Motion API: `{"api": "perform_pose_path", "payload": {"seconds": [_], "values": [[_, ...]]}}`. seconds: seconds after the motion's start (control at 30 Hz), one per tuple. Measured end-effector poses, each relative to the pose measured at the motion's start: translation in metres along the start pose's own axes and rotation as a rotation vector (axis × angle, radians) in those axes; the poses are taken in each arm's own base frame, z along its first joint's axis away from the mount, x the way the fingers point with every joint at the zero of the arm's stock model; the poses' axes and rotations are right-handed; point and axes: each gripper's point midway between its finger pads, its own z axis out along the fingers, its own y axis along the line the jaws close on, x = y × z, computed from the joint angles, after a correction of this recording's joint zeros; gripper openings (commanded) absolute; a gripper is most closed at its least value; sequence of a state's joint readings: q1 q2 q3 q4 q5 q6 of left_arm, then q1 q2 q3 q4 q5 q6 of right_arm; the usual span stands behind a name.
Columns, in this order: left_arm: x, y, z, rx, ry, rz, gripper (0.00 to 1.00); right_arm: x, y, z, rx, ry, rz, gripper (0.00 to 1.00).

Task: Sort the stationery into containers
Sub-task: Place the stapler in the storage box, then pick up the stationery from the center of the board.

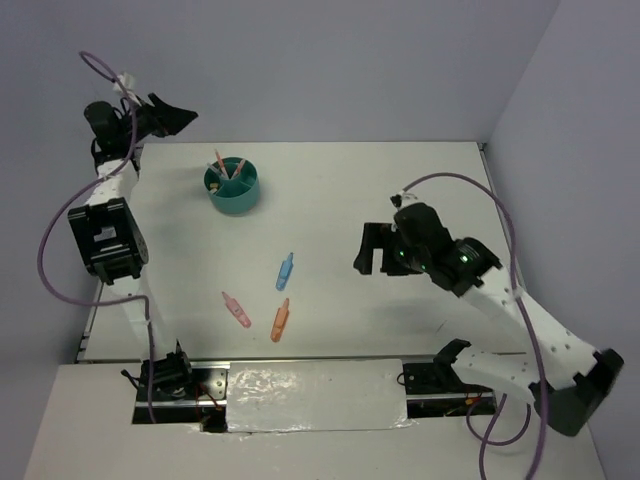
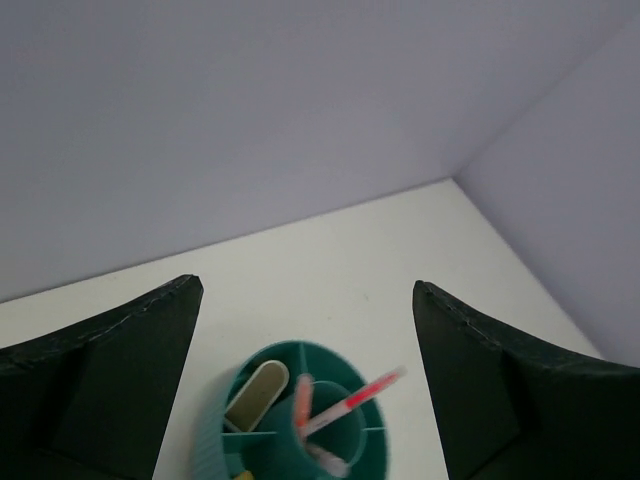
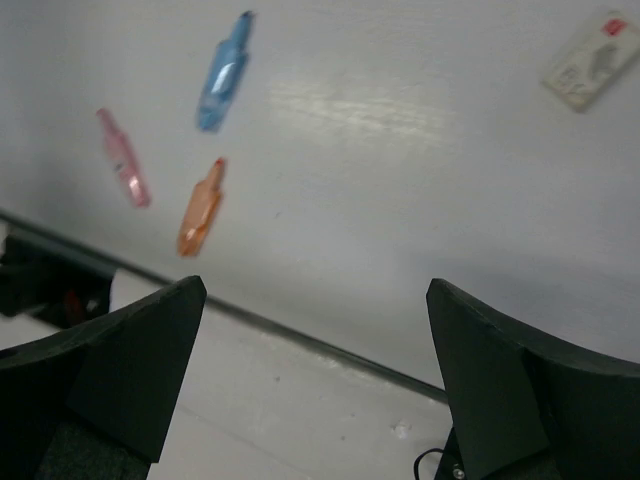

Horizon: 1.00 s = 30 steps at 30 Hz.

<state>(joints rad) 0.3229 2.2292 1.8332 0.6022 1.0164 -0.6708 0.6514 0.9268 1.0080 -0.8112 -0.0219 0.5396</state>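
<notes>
**Hovering with both grippers open, three markers on the table**

The left gripper (image 1: 178, 115) (image 2: 308, 288) hangs in the air at the far left corner of the white tabletop (image 1: 400, 190). Its two dark fingers are wide apart and nothing is between them. Below it, in the left wrist view, stands the round teal plastic organiser (image 1: 235, 203) (image 2: 215, 440). A thin orange-red pen (image 2: 350, 402) leans in its central cup together with other thin items, which are blurred. A flat tan piece with rounded end (image 2: 258, 390) stands in one ring compartment.

The right gripper (image 1: 375, 252) (image 3: 318, 288) is above the right half of the table. It is also spread wide and it carries nothing.

To its left, three stubby markers lie on the table, well apart from the organiser. The blue marker (image 1: 285, 271) (image 3: 222, 72) is the farthest from the arm bases. The pink marker (image 1: 236, 309) (image 3: 123, 158) and the orange marker (image 1: 280, 319) (image 3: 200, 208) lie nearer to the front edge, close to each other but not touching.

The right wrist view shows also a small flat white piece with red print (image 3: 590, 60), too blurred to identify.
</notes>
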Motion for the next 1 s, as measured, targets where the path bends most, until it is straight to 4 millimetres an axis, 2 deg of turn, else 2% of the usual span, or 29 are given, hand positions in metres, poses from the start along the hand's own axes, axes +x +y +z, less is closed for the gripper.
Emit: {"api": "perform_pose_path", "payload": {"seconds": [0.07, 0.17, 0.2, 0.27, 0.33, 0.4, 0.43, 0.47, 0.53, 0.63, 0.7, 0.77, 1.0], "values": [[-0.035, -0.021, -0.015, -0.108, -0.041, -0.038, 0.99, -0.014, -0.014, 0.019, 0.139, 0.011, 0.026, 1.0], [-0.081, -0.058, -0.037, -0.331, -0.103, -0.06, 0.99, -0.024, -0.039, 0.051, 0.308, 0.054, 0.074, 1.0], [-0.093, -0.076, -0.043, -0.43, -0.119, -0.055, 0.99, -0.027, -0.051, 0.064, 0.373, 0.073, 0.103, 1.0], [-0.103, -0.122, -0.048, -0.544, -0.114, -0.028, 0.99, -0.027, -0.075, 0.083, 0.47, 0.1, 0.145, 1.0], [-0.089, -0.176, -0.048, -0.592, -0.065, -0.007, 0.99, -0.022, -0.096, 0.096, 0.553, 0.133, 0.176, 1.0], [-0.053, -0.225, -0.048, -0.571, 0.025, -0.023, 0.99, -0.017, -0.114, 0.106, 0.621, 0.155, 0.203, 1.0], [-0.034, -0.237, -0.054, -0.571, 0.069, -0.036, 0.99, -0.016, -0.12, 0.109, 0.645, 0.161, 0.211, 1.0], [-0.006, -0.241, -0.071, -0.607, 0.132, -0.06, 0.99, -0.014, -0.127, 0.112, 0.669, 0.165, 0.223, 1.0], [0.032, -0.232, -0.105, -0.701, 0.197, -0.085, 0.99, -0.016, -0.135, 0.114, 0.694, 0.157, 0.24, 1.0], [0.088, -0.225, -0.17, -0.857, 0.306, -0.096, 0.99, -0.024, -0.144, 0.119, 0.697, 0.123, 0.276, 1.0], [0.1, -0.231, -0.195, -0.9, 0.334, -0.09, 0.99, -0.025, -0.152, 0.122, 0.707, 0.118, 0.291, 0.99], [0.103, -0.235, -0.208, -0.926, 0.348, -0.072, 0.99, -0.024, -0.159, 0.127, 0.725, 0.122, 0.298, 0.97], [0.113, -0.23, -0.227, -0.998, 0.392, -0.064, 0.99, -0.006, -0.173, 0.146, 0.737, 0.172, 0.303, 0.87]]}}
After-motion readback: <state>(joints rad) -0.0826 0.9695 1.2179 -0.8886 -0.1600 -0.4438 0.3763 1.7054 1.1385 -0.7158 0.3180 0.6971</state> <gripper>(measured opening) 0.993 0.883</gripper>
